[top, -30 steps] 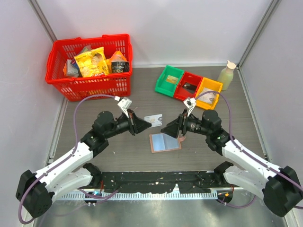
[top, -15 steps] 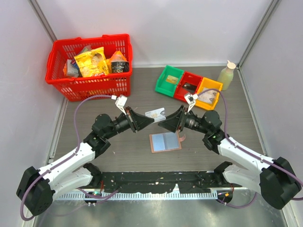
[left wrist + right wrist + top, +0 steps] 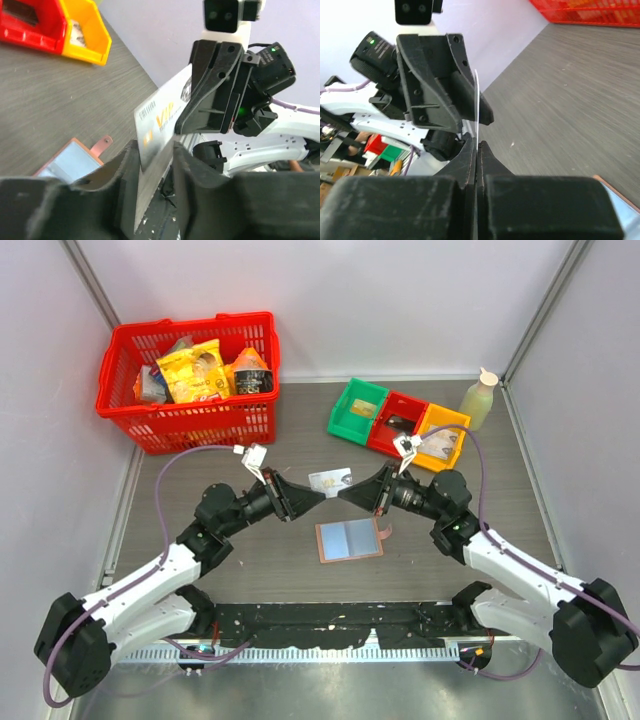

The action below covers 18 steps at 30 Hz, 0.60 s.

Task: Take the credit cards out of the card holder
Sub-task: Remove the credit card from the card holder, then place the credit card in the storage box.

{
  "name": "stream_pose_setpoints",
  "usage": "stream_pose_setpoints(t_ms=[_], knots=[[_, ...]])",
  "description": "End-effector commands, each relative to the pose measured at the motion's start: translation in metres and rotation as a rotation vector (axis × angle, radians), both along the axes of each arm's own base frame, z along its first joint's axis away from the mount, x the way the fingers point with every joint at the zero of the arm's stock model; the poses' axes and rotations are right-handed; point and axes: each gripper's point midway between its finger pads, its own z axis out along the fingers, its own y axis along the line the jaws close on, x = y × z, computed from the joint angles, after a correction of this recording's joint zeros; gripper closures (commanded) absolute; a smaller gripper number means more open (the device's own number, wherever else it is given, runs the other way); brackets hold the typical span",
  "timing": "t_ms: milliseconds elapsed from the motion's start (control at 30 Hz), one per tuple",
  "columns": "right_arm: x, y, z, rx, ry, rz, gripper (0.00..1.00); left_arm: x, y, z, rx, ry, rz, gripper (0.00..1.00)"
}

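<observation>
Desk: a grey wood-grain desk (image 3: pixel 300 435) inside pale walls, with a red basket (image 3: pixel 190 380) of groceries far left. Green, red and yellow bins (image 3: pixel 398 418) and a bottle (image 3: pixel 479 400) stand far right.

Meeting point: the two arms face each other nose to nose above the middle of the desk, a single credit card (image 3: pixel 330 478) bridging them in the air.

Right gripper: the right gripper (image 3: pixel 345 492) is clamped tight on the card's right end. Its wrist view shows the card edge-on between pressed fingers.

Left gripper: the left gripper (image 3: pixel 318 492) has its jaws narrowly apart around the card's left end. They do not pinch it but merely flank it.

Why so held: this looks like a hand-over, with the card carried off the desk so that each gripper can reach an end.

Card's look: thin, stiff and pale grey-white, with gold "VIP" lettering, small dark print above it and a dark mark near the right end. It is held aslant, its printed face turned up.

Card holder: the card holder (image 3: pixel 349 539) lies open and flat on the desk, just nearer than the grippers. Its pale blue lining faces up inside a pinkish-tan border, and the snap tab pokes out on the right.

Left inside: whether more cards sit in it cannot be told.
</observation>
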Motion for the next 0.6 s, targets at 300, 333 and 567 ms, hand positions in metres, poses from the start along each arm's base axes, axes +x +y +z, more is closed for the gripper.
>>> stream_pose_setpoints(t_ms=[300, 333, 567], knots=[[0.104, -0.126, -0.025, -0.461, 0.134, -0.688, 1.0, 0.032, 0.084, -0.07, 0.456, 0.216, 0.462, 0.0], [0.111, -0.146, -0.042, -0.535, 0.198, -0.773, 1.0, 0.033, 0.093, -0.073, 0.498, 0.231, 0.494, 0.0], [0.164, -0.242, -0.071, -0.655, 0.421, -1.1, 0.99, 0.021, 0.11, -0.098, 0.637, 0.295, 0.501, 0.0]])
